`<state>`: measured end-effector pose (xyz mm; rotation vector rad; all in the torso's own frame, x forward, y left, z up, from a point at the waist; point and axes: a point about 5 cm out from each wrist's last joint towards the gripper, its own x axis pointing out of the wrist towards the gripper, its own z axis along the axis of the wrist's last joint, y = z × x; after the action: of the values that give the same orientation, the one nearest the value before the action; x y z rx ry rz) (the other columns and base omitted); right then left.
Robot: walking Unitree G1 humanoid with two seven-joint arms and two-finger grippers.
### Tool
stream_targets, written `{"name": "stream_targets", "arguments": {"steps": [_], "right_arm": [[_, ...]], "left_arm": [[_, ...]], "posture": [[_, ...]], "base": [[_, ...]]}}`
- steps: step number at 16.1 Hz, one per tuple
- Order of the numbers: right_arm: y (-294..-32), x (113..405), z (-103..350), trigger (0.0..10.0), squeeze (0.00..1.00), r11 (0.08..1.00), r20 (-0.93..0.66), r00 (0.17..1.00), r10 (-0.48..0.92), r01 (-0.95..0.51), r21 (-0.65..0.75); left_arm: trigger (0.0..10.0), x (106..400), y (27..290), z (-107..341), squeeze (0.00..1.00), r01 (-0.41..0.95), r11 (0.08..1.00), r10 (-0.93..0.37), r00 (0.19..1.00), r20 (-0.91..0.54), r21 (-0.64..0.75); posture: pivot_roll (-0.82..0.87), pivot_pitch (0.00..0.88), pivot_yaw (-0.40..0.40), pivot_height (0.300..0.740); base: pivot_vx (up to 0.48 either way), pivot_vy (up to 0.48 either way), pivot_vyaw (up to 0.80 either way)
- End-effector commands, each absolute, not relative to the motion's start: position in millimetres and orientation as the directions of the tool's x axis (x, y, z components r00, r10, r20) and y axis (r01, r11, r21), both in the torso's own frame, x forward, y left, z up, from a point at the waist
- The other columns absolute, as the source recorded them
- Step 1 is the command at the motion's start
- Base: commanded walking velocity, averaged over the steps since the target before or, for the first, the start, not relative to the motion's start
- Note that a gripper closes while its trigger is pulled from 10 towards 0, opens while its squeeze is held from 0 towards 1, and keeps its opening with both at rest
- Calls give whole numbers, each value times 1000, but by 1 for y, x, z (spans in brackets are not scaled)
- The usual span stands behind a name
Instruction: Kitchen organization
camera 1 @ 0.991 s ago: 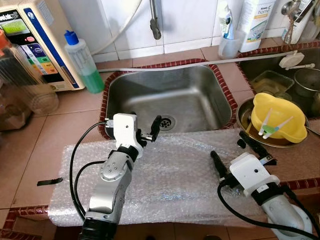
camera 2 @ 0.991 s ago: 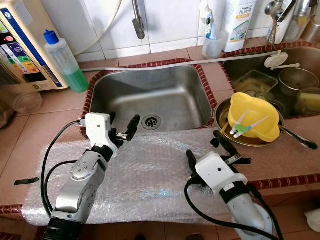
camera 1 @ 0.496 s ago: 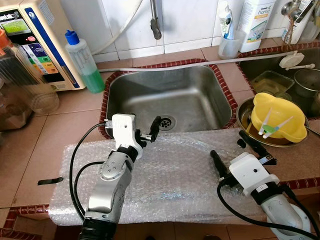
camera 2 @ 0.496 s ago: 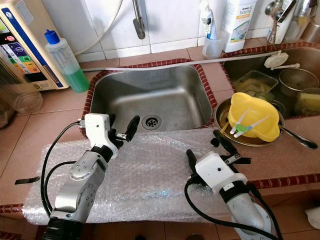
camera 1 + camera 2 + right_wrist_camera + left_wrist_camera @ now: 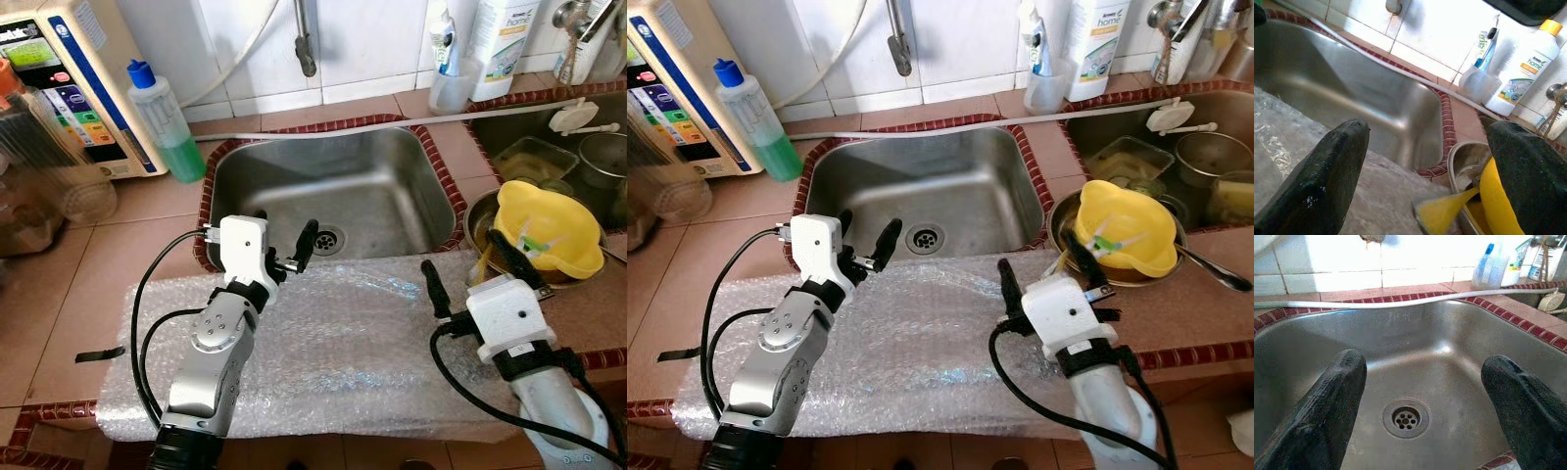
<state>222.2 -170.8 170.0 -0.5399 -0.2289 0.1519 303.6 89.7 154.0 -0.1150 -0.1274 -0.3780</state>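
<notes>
A yellow plastic bowl [image 5: 554,230] with pale green utensils in it sits inside a steel bowl [image 5: 1058,223] at the right of the counter. My right gripper [image 5: 472,269] is open just in front of it, one finger reaching over the bowl's near-left rim; the yellow rim [image 5: 1484,196] lies between the fingers [image 5: 1327,166]. My left gripper [image 5: 867,235] is open over the front edge of the steel sink [image 5: 333,186], with nothing between its fingers [image 5: 1327,401]. The drain [image 5: 1405,417] lies straight ahead of it.
A bubble-wrap sheet [image 5: 333,343] covers the counter under both arms. A green liquid bottle [image 5: 162,122] and a water purifier [image 5: 59,88] stand back left. A cup with brushes [image 5: 451,83] and a white bottle [image 5: 500,39] stand behind. Pots fill a second sink [image 5: 598,157].
My right gripper has risen and turned a little, so its far finger now overlaps the yellow bowl's rim. The left gripper has barely shifted.
</notes>
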Motion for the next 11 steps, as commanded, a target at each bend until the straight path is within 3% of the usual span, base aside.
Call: {"name": "stream_targets", "arguments": {"steps": [1,4,5,6,11], "right_arm": [[-171,220,162,10000,0,842,137,972,191,-90,-532],[-173,219,155,10000,0,844,102,978,180,-100,-528],[-173,219,154,8745,0,846,96,979,180,-104,-523],[-171,219,153,314,0,848,91,979,184,-111,-518],[-172,218,150,0,0,842,74,981,181,-115,-527]], "left_arm": [[10000,304,92,157,0,378,923,-365,919,150,-69],[10000,304,92,156,0,380,923,-367,918,149,-67],[10000,304,92,156,0,382,922,-370,917,149,-66],[10000,304,91,156,0,385,921,-373,916,149,-65],[10000,303,92,156,0,384,921,-372,916,148,-65]], "posture": [[-373,172,177,740],[-375,172,182,740],[-375,172,182,740],[-376,172,184,740],[-375,172,182,740]], "base": [[0,0,0],[0,0,0],[0,0,0],[0,0,0],[0,0,0]]}}
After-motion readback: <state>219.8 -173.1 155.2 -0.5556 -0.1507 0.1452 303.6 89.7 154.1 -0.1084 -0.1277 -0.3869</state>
